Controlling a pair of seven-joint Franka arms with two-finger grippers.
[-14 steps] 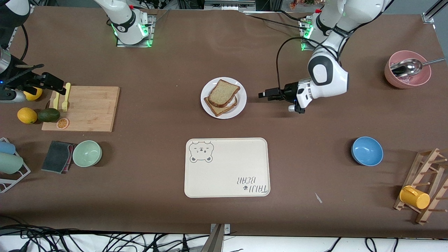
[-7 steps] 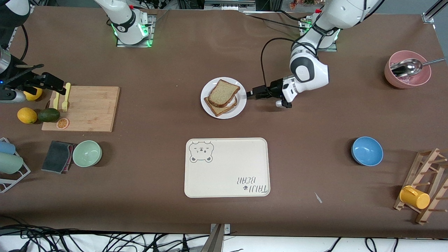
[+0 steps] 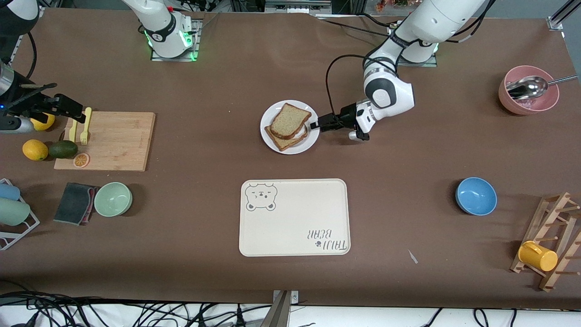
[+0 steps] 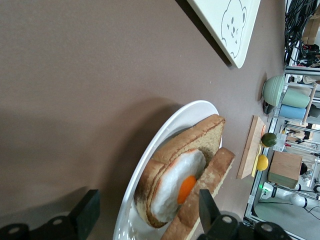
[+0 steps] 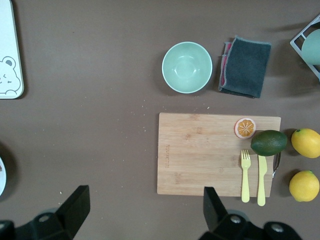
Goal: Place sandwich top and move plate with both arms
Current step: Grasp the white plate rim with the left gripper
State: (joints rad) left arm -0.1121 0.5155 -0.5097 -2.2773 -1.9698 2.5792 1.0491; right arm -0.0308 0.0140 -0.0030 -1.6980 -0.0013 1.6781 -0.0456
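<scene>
The white plate (image 3: 296, 149) stands mid-table, farther from the front camera than the tray. On it the sandwich top (image 3: 290, 119), a light speckled slice, lies askew over a darker slice bearing a fried egg (image 4: 182, 182). My left gripper (image 3: 315, 125) is low at the plate's rim (image 4: 165, 135) on the side toward the left arm's end. It is open, with one finger outside the rim and the other over the rim, beside the sandwich. My right gripper (image 3: 75, 112) waits open over the cutting board's end, nothing between its fingers (image 5: 77, 205).
A cream bear-print tray (image 3: 294, 217) lies nearer the front camera than the plate. A blue bowl (image 3: 475, 195), a pink bowl with a spoon (image 3: 529, 91) and a mug rack (image 3: 544, 245) stand toward the left arm's end. Cutting board (image 3: 106, 141), green bowl (image 3: 113, 199), cloth and fruit sit toward the right arm's.
My left gripper has moved a short way down to the plate's rim. The right arm has not moved.
</scene>
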